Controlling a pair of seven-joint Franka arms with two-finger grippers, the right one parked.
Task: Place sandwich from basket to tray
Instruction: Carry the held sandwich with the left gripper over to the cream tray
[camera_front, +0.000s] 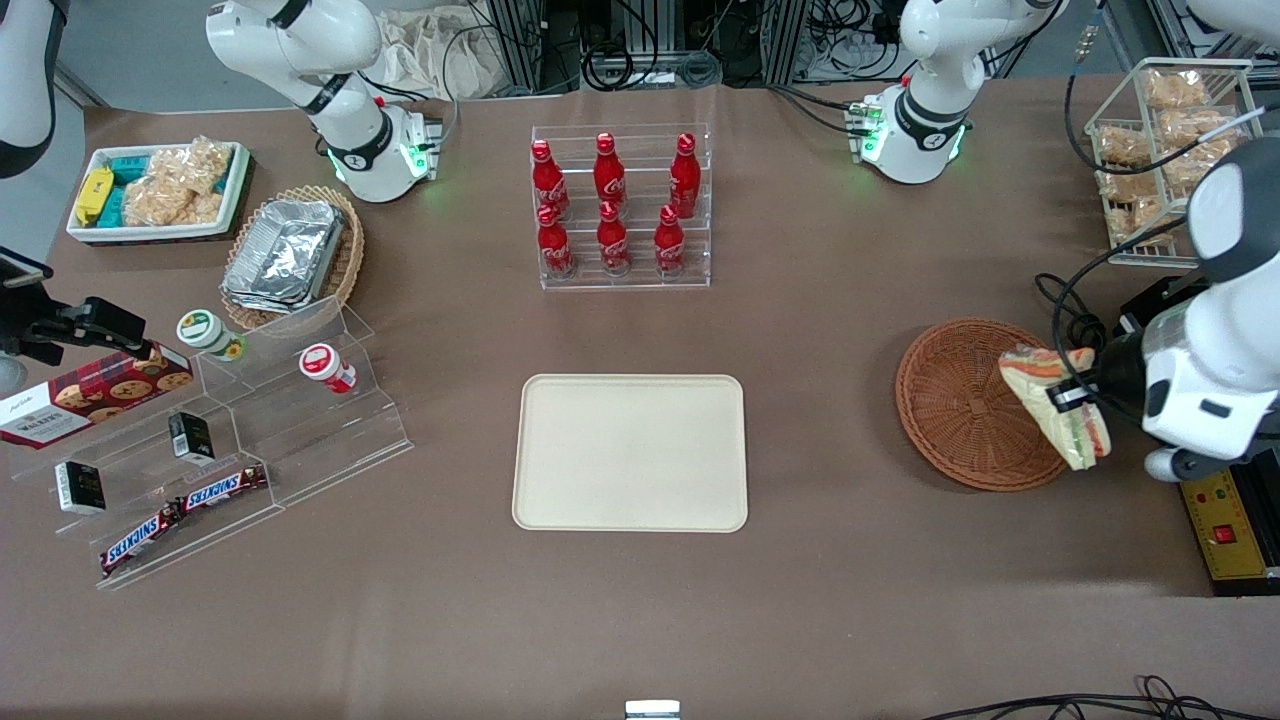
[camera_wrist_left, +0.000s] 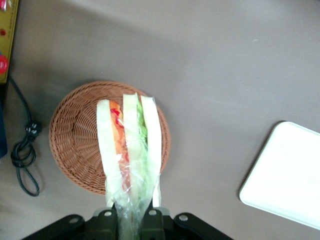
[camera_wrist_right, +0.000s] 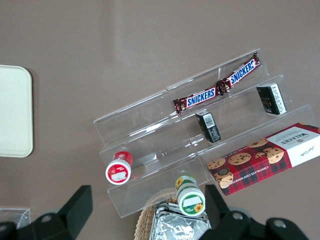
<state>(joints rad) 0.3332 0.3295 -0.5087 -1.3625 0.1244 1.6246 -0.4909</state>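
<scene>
My left gripper (camera_front: 1072, 397) is shut on the sandwich (camera_front: 1052, 401), a clear-wrapped wedge of pale bread with orange and green filling. It hangs lifted above the edge of the reddish-brown wicker basket (camera_front: 960, 400) on the working arm's end of the table. In the left wrist view the sandwich (camera_wrist_left: 129, 150) runs out from the gripper (camera_wrist_left: 130, 220), pinched at its wrapped end, with the empty basket (camera_wrist_left: 75, 145) below it. The cream tray (camera_front: 630, 452) lies bare at the table's middle; its corner (camera_wrist_left: 287, 175) shows in the wrist view.
An acrylic rack of red cola bottles (camera_front: 620, 205) stands farther from the camera than the tray. A wire basket of bagged snacks (camera_front: 1165, 150) and a yellow control box (camera_front: 1225, 525) flank the working arm. An acrylic shelf of snacks (camera_front: 215, 440) sits toward the parked arm's end.
</scene>
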